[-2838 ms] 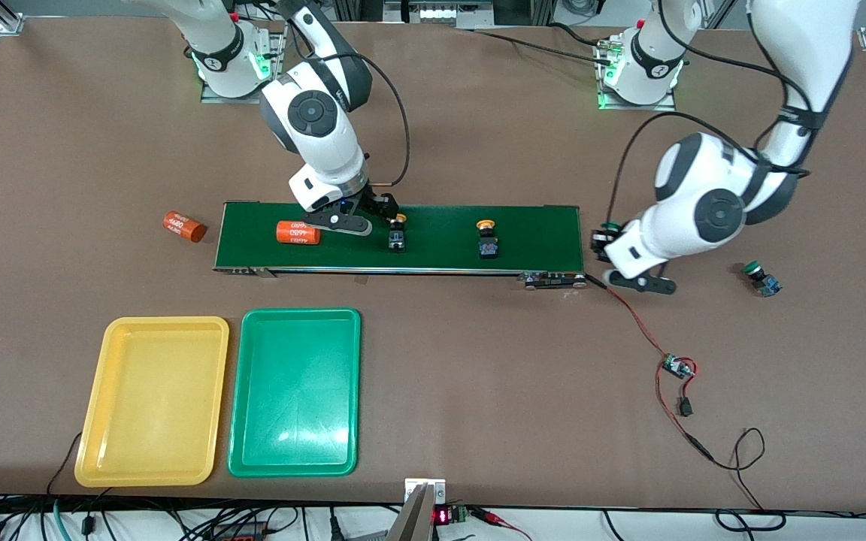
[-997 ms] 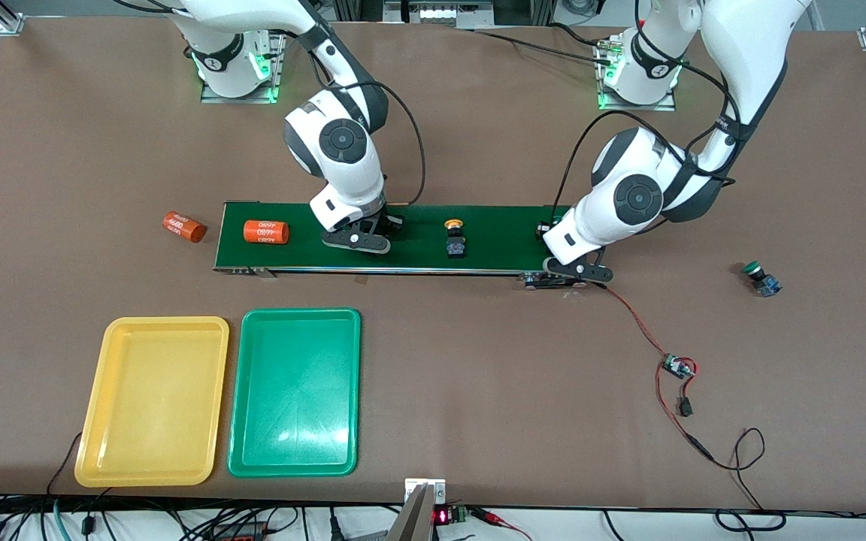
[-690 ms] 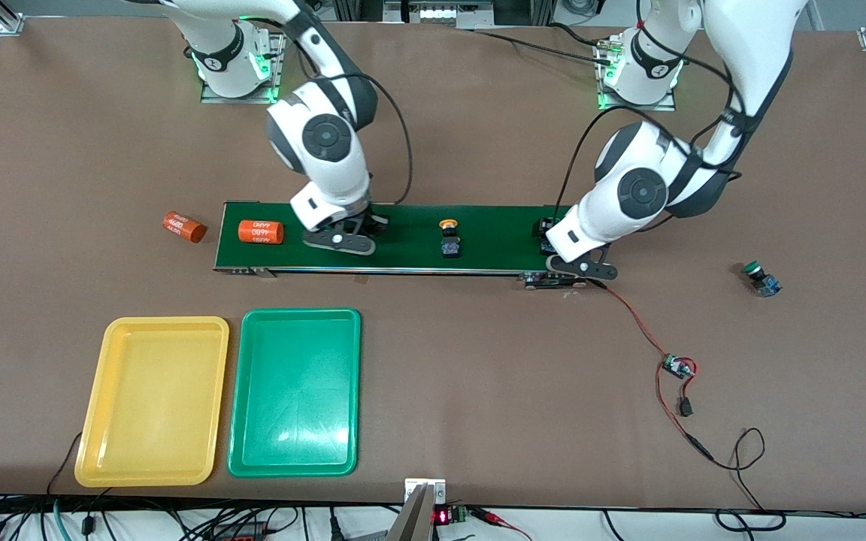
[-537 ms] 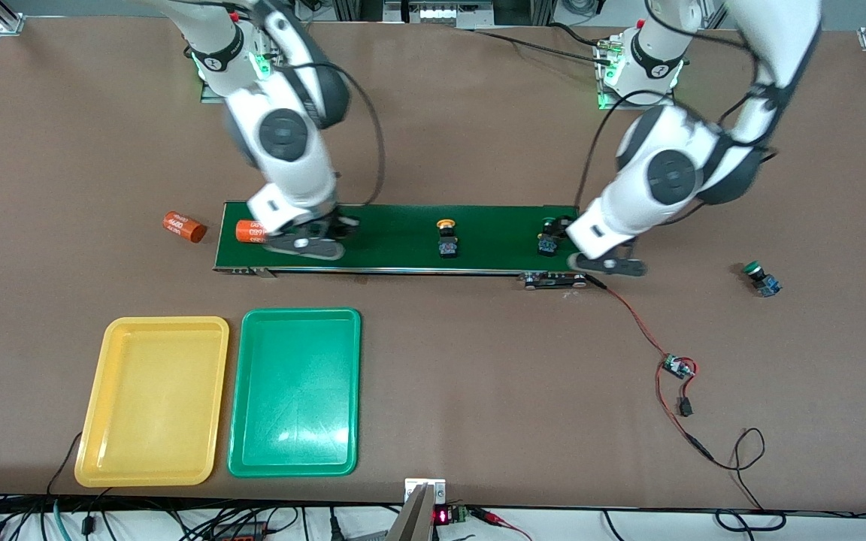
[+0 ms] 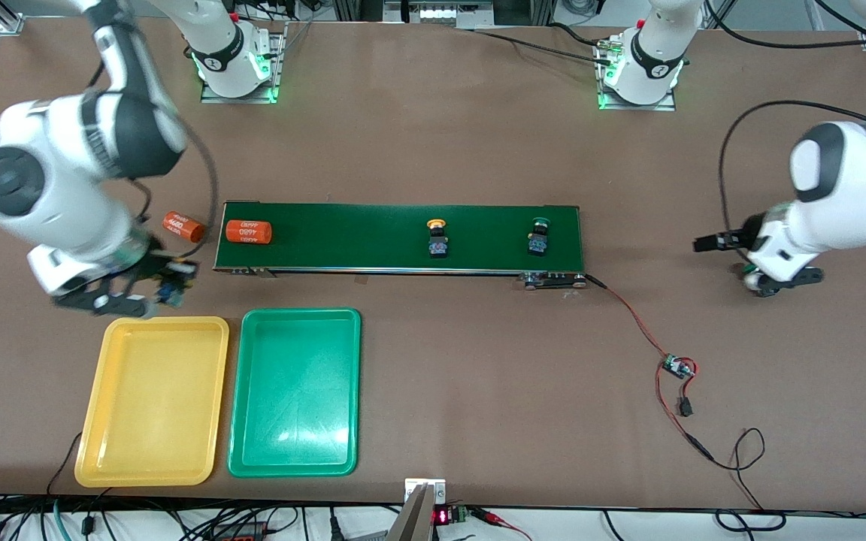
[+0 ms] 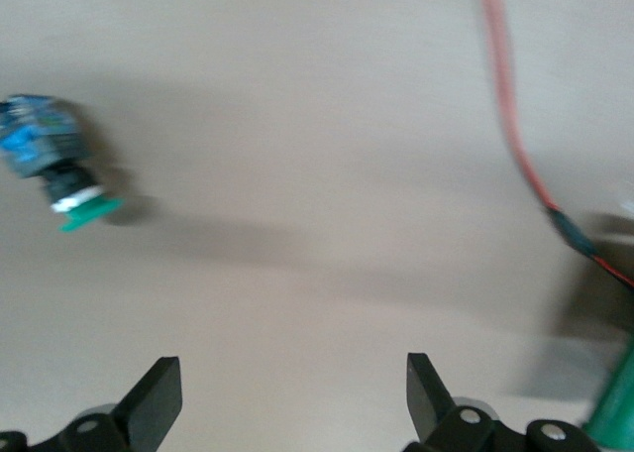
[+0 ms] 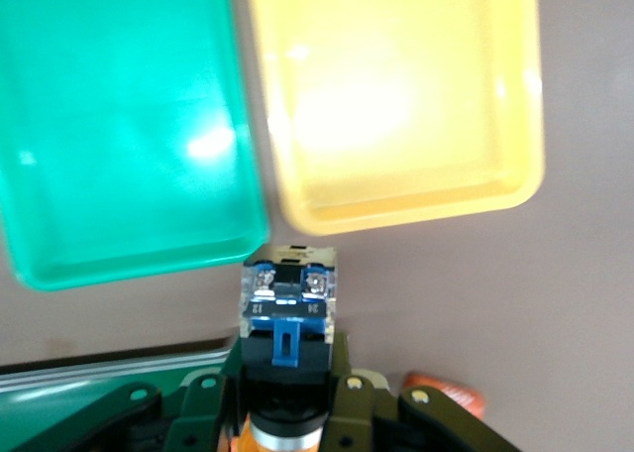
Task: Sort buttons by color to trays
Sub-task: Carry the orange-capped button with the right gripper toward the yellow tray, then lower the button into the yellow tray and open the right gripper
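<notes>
Item: brown table (image 5: 433, 150), bare around the trays.

- Yellow tray (image 5: 152, 401) and green tray (image 5: 295, 392): empty, side by side, nearer the front camera than the conveyor belt (image 5: 399, 237); open table lies between trays and belt.
- Right gripper (image 5: 149, 289): clamped on a yellow-capped button (image 7: 287, 318), over bare table just off the yellow tray's edge. Half a second ago it was over the belt by the orange cylinder (image 5: 248, 231).
- Left gripper (image 6: 292, 397): jaws wide, empty, over the table near a green-capped button (image 6: 57, 165) lying on its side at the left arm's end. It has swung away from the belt's end, leaving a green button (image 5: 538, 236) there.
- On belt: second yellow button (image 5: 437, 237), shifted slightly toward the cylinder.
- Off belt: second orange cylinder (image 5: 182, 226); red wire (image 5: 640, 323).
</notes>
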Robot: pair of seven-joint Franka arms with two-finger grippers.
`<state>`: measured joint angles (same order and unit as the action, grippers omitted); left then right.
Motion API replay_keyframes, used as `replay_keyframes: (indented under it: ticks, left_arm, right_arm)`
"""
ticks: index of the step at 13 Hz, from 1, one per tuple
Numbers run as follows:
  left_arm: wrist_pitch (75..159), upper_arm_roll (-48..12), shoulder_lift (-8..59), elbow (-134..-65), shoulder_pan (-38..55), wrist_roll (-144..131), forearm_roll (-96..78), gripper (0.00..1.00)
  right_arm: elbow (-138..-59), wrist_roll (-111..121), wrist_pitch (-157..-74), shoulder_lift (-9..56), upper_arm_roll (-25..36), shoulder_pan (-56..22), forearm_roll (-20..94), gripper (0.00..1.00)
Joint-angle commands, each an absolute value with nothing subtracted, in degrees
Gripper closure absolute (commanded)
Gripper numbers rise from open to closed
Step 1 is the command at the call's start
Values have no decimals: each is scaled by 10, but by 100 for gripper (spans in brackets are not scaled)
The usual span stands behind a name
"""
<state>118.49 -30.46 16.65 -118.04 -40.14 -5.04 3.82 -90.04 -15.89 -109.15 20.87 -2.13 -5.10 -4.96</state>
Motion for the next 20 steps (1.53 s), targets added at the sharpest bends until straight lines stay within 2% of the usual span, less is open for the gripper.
replay_keyframes:
  ticks: [1, 5, 6, 10, 14, 15, 16, 17, 18, 19, 20]
  left_arm:
    - [1229, -279, 202, -1161, -417, -53, 129, 0]
    - [1317, -253, 288, -1114, -435, -58, 168, 0]
    - [1319, -252, 300, -1107, -435, -59, 167, 0]
    - [1425, -232, 341, -1104, -435, -55, 178, 0]
    - [1481, -231, 361, -1110, -431, -59, 178, 1]
    - [1481, -232, 361, -1111, -430, -57, 179, 11]
    - [1481, -232, 358, -1116, -431, -55, 179, 26]
    - [1481, -232, 356, -1118, -432, -49, 179, 44]
    - [1481, -232, 351, -1124, -434, -47, 179, 63]
    - [1481, -232, 348, -1128, -435, -47, 179, 78]
    - [1481, -232, 345, -1131, -436, -47, 179, 87]
  right_arm:
    - [-850, -127, -1075, 262, -21, -24, -61, 100]
    - [-777, -75, -1084, 352, -5, 5, -63, 100]
    - [-775, -75, -1101, 370, -5, 7, -64, 100]
    - [-774, -80, -1192, 434, 7, 7, -64, 100]
    - [-773, -78, -1222, 463, 23, 7, -65, 95]
    - [-772, -77, -1222, 468, 25, 8, -65, 90]
    - [-773, -75, -1222, 469, 31, 8, -65, 77]
    - [-773, -71, -1222, 472, 31, 13, -65, 75]
    - [-773, -71, -1222, 475, 32, 18, -65, 68]
    - [-773, -71, -1222, 478, 31, 18, -64, 49]
    - [-774, -73, -1222, 478, 31, 18, -64, 38]
